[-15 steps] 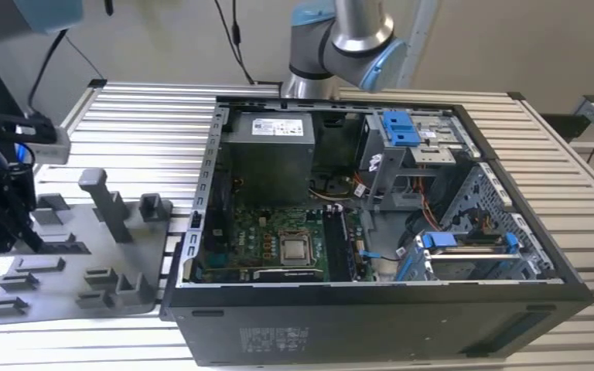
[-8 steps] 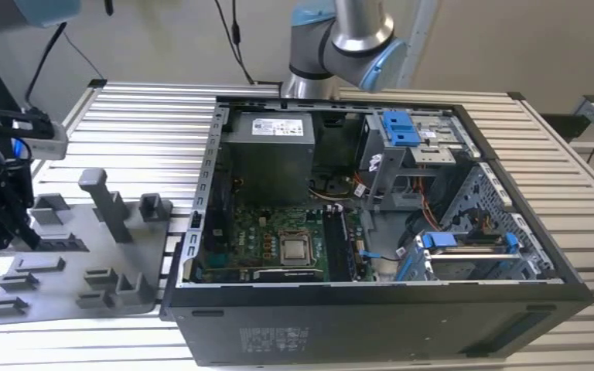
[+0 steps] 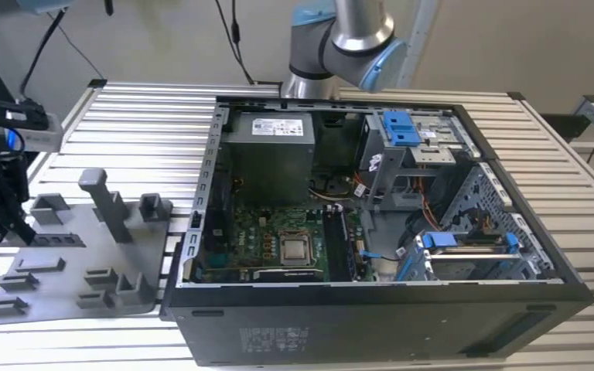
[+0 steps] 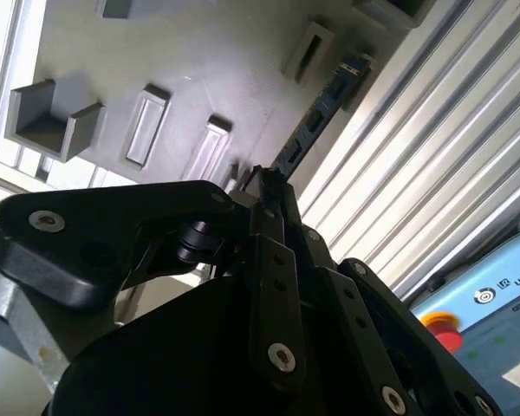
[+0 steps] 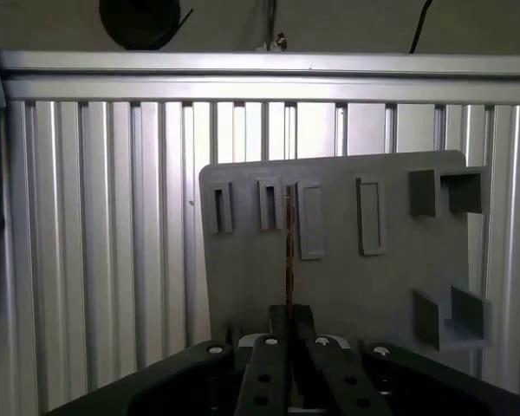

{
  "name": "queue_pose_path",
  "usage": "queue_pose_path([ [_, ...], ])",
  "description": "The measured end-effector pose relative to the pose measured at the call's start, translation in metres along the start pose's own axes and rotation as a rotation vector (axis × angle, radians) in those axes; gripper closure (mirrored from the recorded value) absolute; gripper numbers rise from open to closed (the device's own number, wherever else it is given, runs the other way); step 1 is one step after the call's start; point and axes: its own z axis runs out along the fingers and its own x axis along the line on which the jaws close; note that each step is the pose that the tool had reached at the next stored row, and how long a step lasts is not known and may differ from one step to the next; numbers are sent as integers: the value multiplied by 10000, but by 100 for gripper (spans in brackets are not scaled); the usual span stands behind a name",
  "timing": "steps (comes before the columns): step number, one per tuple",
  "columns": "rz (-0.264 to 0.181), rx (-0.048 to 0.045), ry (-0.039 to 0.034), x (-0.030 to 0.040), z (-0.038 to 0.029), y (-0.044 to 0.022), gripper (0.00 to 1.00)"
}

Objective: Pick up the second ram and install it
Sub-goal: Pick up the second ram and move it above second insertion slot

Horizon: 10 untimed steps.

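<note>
- Pinching second ram (image 4: 319, 116) edge-on; gripper (image 5: 289, 317) clamped on its end, over grey holder tray (image 5: 347, 286).
- Judgement: keep stick square, grip centred, avoid twisting.

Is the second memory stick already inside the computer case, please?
No, in the second wrist view the hand grips the memory stick at the grey tray.

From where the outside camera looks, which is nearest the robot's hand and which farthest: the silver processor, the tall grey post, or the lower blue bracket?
The hand, shut on the second ram, is at the exterior view's left.
1. Grey post: on the tray beside it.
2. Silver processor: middle of the open case.
3. Lower blue bracket: toward the exterior view's right.
</note>
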Motion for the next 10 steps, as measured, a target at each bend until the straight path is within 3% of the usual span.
queue_pose_path([
  [10,1,13,-7,-3,-87,0,86],
])
